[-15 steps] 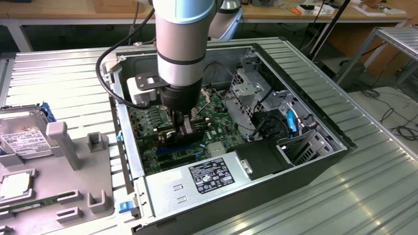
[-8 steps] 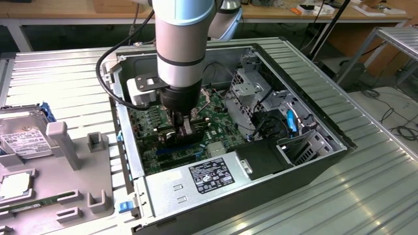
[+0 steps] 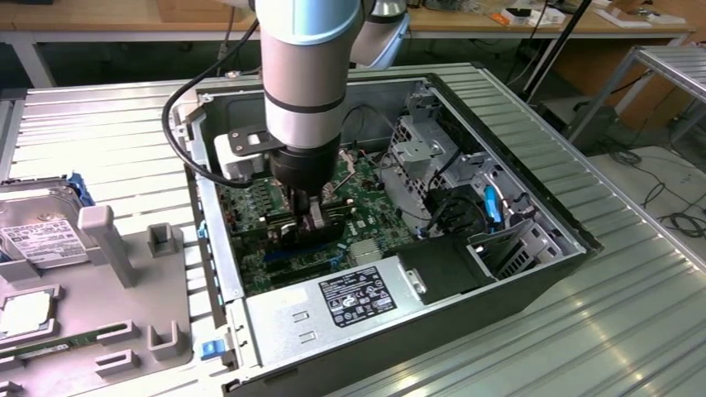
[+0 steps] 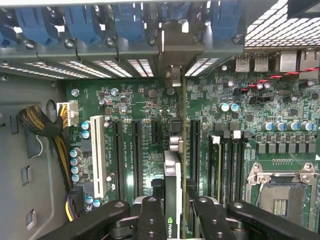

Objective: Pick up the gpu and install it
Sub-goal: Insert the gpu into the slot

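An open desktop computer case lies on its side on a ribbed metal table, taking up the middle of the exterior view, with its power supply at about 6 o'clock from the case's centre and a drive cage at about 1 o'clock. At 9 o'clock from the case, a grey holder tray carries a silver hard drive with a white label. The robot arm reaches down from 12 o'clock into the case, over the green motherboard. In the wrist view the gripper has its black fingers closed narrowly on the gpu, which stands on edge between them, its silvery bracket reaching up to the rear slot openings under the blue retention clips. The card sits in line with the long black expansion slots, well to the right of the white slot. The empty CPU socket lies at about 4 o'clock on the board.
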`<state>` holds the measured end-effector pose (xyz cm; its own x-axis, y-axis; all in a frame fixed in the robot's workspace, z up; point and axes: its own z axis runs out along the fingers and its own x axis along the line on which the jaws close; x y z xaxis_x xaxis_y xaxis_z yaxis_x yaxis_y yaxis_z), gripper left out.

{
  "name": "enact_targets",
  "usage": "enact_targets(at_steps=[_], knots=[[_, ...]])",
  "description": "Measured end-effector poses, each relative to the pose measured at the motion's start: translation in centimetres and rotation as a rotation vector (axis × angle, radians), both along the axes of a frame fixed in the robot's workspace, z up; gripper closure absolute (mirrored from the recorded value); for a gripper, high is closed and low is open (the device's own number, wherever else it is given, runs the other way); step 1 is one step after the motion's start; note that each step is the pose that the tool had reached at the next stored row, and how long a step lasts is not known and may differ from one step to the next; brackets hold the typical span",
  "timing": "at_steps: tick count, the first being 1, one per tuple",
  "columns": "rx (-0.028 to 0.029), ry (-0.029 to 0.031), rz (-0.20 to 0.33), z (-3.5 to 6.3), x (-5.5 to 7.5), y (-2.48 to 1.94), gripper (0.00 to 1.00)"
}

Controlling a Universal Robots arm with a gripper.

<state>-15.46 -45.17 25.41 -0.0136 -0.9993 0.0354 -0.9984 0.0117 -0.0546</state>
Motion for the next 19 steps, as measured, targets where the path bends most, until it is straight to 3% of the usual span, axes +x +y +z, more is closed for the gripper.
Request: enact_targets(at_steps=[2, 4, 11, 19], knots=[[-0.0005, -0.0088, 0.0, -0.17, -0.15, -0.01, 0.73], [0.0002, -0.0128, 0.0, -0.32, -0.31, 0.0, 0.73], [0.0005, -0.0119, 0.0, -0.31, -0.56, 0.0, 0.73], [-0.0033, -0.0107, 0.0, -0.42, -0.81, 0.0, 0.73]])
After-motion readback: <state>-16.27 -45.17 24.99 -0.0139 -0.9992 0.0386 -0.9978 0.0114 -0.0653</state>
